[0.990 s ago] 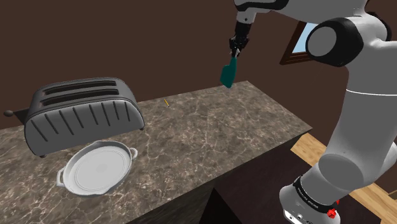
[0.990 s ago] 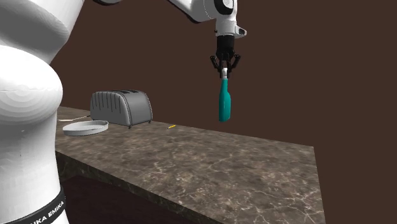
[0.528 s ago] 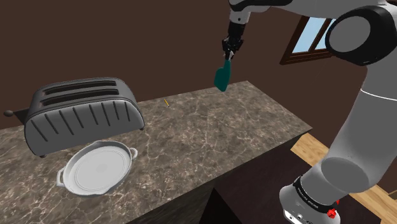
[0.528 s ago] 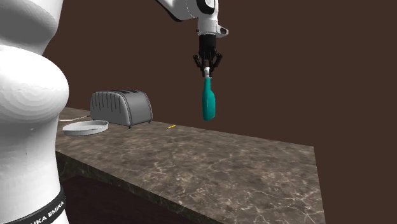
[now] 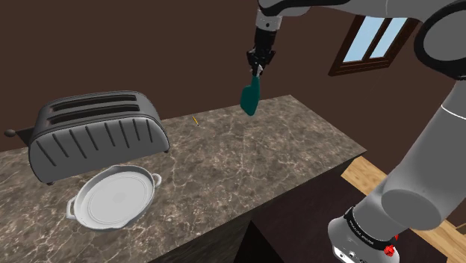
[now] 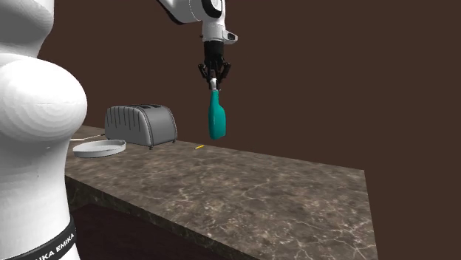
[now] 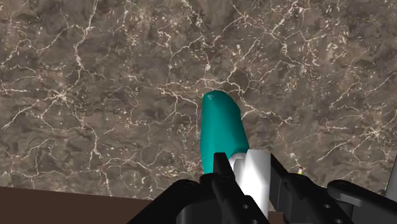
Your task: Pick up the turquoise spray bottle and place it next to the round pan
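High over the far edge of the countertop [image 5: 246, 157], we've got the gripper [image 5: 256, 69] pointing straight down, and its black fingers are clamped on the white head of the turquoise spray bottle [image 5: 250, 98]. The bottle hangs base down in the air, well clear of the dark veined stone. From the second exterior view, the gripper [image 6: 213, 81] holds the bottle [image 6: 216, 118] above the counter's back edge, with a tiny yellow speck [image 6: 199, 147] lying on the surface near that edge. Looking along the hand, the fingers [image 7: 222, 168] squeeze the white top on both sides, and the teal body [image 7: 221, 130] points down at the stone [image 7: 95, 95]. Over at the shoulder view's left end, the round pan [image 5: 112, 198] sits pale and flat by the front edge, just in front of the grey toaster [image 5: 93, 131], well apart from the bottle.
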`<action>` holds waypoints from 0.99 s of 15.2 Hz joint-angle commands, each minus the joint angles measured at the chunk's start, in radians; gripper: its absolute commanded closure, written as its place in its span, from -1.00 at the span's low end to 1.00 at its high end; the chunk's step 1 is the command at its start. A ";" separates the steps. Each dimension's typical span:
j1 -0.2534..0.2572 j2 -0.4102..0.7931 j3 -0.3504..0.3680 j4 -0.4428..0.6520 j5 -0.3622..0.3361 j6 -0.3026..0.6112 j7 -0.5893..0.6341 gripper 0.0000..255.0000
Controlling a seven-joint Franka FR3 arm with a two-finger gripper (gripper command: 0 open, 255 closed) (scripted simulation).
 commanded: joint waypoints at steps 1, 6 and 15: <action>0.027 -0.023 0.019 -0.032 -0.004 0.009 0.048 1.00; 0.090 -0.065 0.068 -0.086 -0.009 0.022 0.160 1.00; 0.201 -0.080 0.162 -0.106 -0.015 0.025 0.367 1.00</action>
